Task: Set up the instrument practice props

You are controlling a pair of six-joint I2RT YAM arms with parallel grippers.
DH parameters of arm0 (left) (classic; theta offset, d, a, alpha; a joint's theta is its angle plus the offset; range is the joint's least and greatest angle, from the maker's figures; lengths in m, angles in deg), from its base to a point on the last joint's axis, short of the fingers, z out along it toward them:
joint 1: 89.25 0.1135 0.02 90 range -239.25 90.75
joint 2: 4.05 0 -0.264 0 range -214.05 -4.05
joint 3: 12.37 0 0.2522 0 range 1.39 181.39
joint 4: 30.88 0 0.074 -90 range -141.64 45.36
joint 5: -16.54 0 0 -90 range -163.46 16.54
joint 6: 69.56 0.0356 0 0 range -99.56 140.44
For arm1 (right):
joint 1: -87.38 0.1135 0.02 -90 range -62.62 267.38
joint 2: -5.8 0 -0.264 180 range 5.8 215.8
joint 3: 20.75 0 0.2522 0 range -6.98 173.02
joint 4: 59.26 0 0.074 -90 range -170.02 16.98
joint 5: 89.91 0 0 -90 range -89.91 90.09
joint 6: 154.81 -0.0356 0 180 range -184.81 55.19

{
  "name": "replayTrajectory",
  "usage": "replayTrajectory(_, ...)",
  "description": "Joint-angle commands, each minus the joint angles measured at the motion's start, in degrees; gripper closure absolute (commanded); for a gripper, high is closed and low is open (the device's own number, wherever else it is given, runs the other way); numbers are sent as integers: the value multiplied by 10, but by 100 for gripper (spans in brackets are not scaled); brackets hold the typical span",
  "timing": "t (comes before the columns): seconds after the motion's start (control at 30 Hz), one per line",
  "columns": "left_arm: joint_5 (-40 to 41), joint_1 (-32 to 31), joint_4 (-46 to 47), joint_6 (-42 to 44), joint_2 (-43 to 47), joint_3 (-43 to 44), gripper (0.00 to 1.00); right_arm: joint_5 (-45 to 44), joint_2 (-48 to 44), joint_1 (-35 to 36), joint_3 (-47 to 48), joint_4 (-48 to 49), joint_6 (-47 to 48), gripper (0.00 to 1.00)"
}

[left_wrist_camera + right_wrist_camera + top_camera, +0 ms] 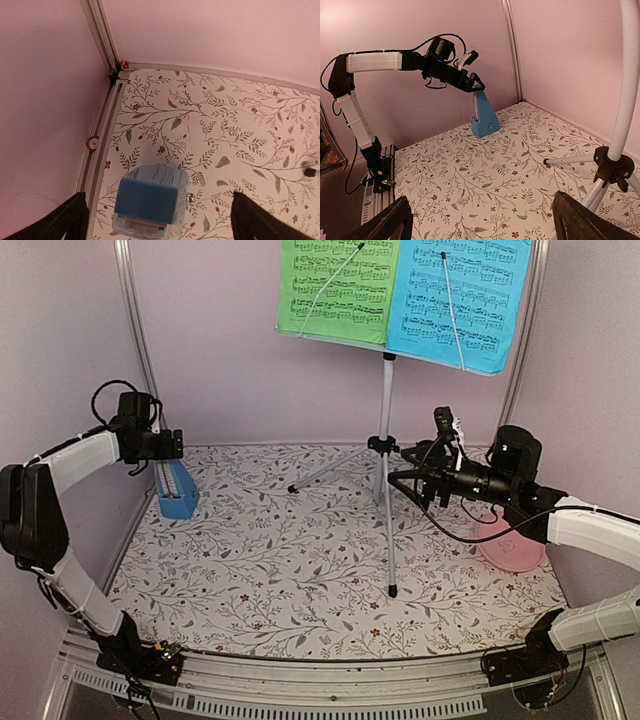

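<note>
Left gripper [172,445], fingers spread, hovers over the metronome [178,490] at far left. Right gripper [402,465], also spread, is beside the stand [386,410]. It carries a green sheet [335,285] and a blue sheet [455,295].

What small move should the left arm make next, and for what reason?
Probably lower the left hand slightly and close it on the metronome. The hand is open above it, its fingers wide on either side. The green sheet and the blue sheet already rest on the music stand.
</note>
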Motion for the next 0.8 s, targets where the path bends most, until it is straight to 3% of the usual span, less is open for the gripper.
replayTrajectory(0.0,-17,27,-11,30,-20,26,1,8,5,7,8,36,-16,1)
replayTrajectory(0.13,-93,46,-5,19,-40,29,5,7,7,8,7,39,-19,1)
replayTrajectory(0.33,-124,48,20,-6,-43,0,17,1,5,8,5,39,-21,1)
replayTrajectory(0.77,-53,2,28,-46,-9,-51,66,-1,8,8,8,48,-35,1)
